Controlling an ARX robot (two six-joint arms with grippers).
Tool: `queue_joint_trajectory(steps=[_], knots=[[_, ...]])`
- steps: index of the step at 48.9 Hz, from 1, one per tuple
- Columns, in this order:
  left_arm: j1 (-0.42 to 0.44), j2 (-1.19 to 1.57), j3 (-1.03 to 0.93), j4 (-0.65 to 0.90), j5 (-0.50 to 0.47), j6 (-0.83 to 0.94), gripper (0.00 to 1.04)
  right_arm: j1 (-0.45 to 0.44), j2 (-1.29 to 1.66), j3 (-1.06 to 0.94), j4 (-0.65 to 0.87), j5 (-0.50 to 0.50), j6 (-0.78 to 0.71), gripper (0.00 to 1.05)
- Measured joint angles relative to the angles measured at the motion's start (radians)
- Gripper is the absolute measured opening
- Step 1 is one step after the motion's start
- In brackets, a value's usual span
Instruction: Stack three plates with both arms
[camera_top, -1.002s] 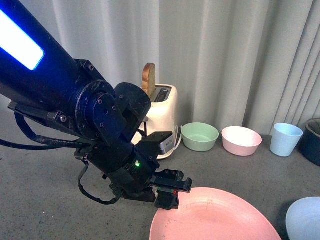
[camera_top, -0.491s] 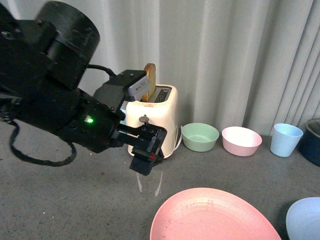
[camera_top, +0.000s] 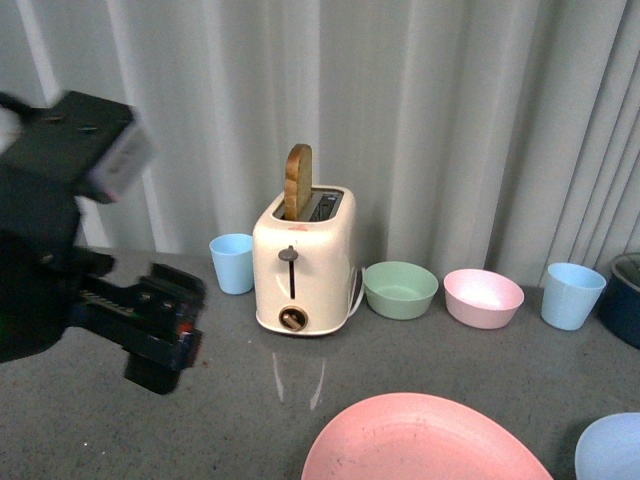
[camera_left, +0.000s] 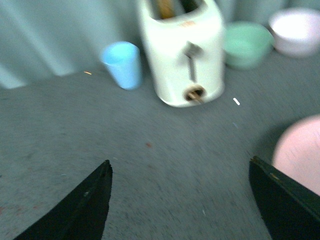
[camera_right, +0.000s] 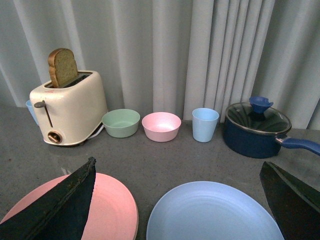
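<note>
Two plates we see: pink plate, blue plate, side by side, lower right, on bench | unstacked, third unseen | left hand, right hand: wide apart, empty

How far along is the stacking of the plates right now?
Nothing looks stacked yet: the pink plate and the light blue plate lie side by side on the table. Nothing is in hand: the left pincer and the right pincer are both open and empty. All the stacking is left, and no third plate is in view.
</note>
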Motion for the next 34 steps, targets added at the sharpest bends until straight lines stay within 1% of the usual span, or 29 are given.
queue_joint_trajectory(steps=[1, 2, 5, 6, 11, 16, 17, 20, 21, 22, 24, 25, 26, 28, 34], knots=[[0.021, -0.021, -0.067, 0.122, -0.029, -0.043, 0.75, 0.000, 0.000, 0.000, 0.000, 0.000, 0.000, 0.97], [0.052, -0.046, -0.125, 0.220, -0.029, -0.064, 0.70, 0.000, 0.000, 0.000, 0.000, 0.003, 0.000, 0.97], [0.121, -0.105, -0.207, 0.346, 0.009, -0.105, 0.59, 0.000, 0.000, 0.000, 0.000, 0.005, 0.000, 0.97], [0.132, -0.115, -0.217, 0.357, 0.015, -0.109, 0.57, 0.000, 0.000, 0.000, 0.000, 0.005, 0.000, 0.97], [0.192, -0.206, -0.295, 0.378, 0.038, -0.134, 0.39, 0.000, 0.000, 0.000, 0.000, 0.001, 0.000, 0.97], [0.204, -0.261, -0.353, 0.360, 0.064, -0.142, 0.22, 0.000, 0.000, 0.000, 0.000, 0.002, 0.000, 0.97], [0.206, -0.279, -0.367, 0.352, 0.072, -0.143, 0.16, 0.000, 0.000, 0.000, 0.000, 0.002, 0.000, 0.97], [0.215, -0.322, -0.391, 0.336, 0.087, -0.144, 0.05, 0.000, 0.000, 0.000, 0.000, 0.003, 0.000, 0.97], [0.232, -0.338, -0.398, 0.330, 0.114, -0.147, 0.03, 0.000, 0.000, 0.000, 0.000, 0.003, 0.000, 0.97], [0.250, -0.361, -0.409, 0.319, 0.138, -0.149, 0.04, 0.000, 0.000, 0.000, 0.000, 0.003, 0.000, 0.97], [0.270, -0.404, -0.428, 0.299, 0.142, -0.151, 0.04, 0.000, 0.000, 0.000, 0.000, 0.003, 0.000, 0.97], [0.276, -0.404, -0.444, 0.318, 0.141, -0.152, 0.04, 0.000, 0.000, 0.000, 0.000, 0.003, 0.000, 0.97], [0.279, -0.408, -0.462, 0.342, 0.141, -0.152, 0.04, 0.000, 0.000, 0.000, 0.000, 0.003, 0.000, 0.97], [0.283, -0.418, -0.481, 0.338, 0.138, -0.153, 0.04, 0.000, 0.000, 0.000, 0.000, 0.002, 0.000, 0.97], [0.283, -0.533, -0.516, 0.251, 0.146, -0.154, 0.04, 0.000, 0.000, 0.000, 0.000, 0.003, 0.000, 0.97]])
